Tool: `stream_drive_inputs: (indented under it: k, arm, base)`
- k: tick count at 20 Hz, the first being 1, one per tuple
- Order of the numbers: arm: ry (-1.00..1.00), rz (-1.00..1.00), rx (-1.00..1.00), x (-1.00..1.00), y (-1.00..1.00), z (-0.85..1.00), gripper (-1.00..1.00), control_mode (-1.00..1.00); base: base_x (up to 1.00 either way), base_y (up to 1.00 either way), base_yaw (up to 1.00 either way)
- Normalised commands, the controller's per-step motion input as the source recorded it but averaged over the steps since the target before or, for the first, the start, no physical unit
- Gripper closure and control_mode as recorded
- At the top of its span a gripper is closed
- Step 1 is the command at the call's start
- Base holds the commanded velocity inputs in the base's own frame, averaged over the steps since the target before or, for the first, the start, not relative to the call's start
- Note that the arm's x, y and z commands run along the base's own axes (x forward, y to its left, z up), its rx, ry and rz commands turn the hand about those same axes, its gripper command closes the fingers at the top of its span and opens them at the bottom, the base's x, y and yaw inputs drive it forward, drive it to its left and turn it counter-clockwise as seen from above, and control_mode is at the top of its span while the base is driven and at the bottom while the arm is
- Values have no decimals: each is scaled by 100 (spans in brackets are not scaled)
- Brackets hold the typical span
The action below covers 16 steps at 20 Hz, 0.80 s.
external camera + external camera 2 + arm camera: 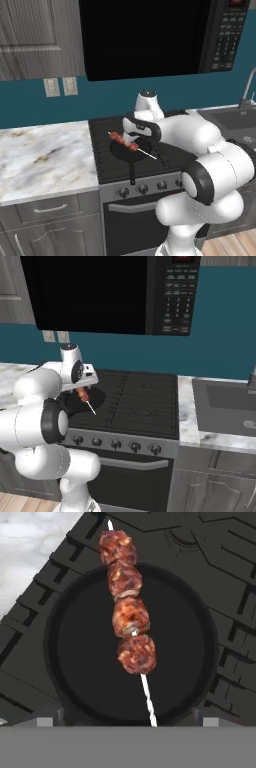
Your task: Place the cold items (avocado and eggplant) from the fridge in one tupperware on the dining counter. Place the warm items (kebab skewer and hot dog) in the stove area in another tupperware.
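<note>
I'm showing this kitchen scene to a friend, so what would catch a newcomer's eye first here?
The kebab skewer, four browned meat chunks on a thin stick, lies across a black pan on the stove's front left burner. The robot's open hand hangs right above it. A big black microwave hangs overhead.

A kebab skewer [128, 607] lies across a round black pan [75, 657], running from the upper middle down toward the bottom edge. Four browned chunks of meat sit in a row on its thin pale stick, whose bare pointed end reaches past the lowest chunk. The pan rests on the dark grates of the stove [220, 577]. A patch of pale marbled surface [30, 542] shows at the upper left corner. The claw [127, 722] is spread wide, its two finger tips [45, 722] barely rising at the lower left and lower right, apart from the skewer.
</note>
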Motion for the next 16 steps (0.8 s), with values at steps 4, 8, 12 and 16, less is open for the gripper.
stream_drive_inputs:
  k: [4,8,12,16]
  arm:
    - [0,-12,0,40,14,-5,-100,-100]
    - [8,-6,0,35,0,-37,-100,-100]
    - [14,0,0,18,0,-45,-100,-100]
    - [12,0,0,0,0,-39,-100,-100]
  base:
    - [0,0,0]
    - [0,0,0]
    - [0,0,0]
    - [0,0,0]
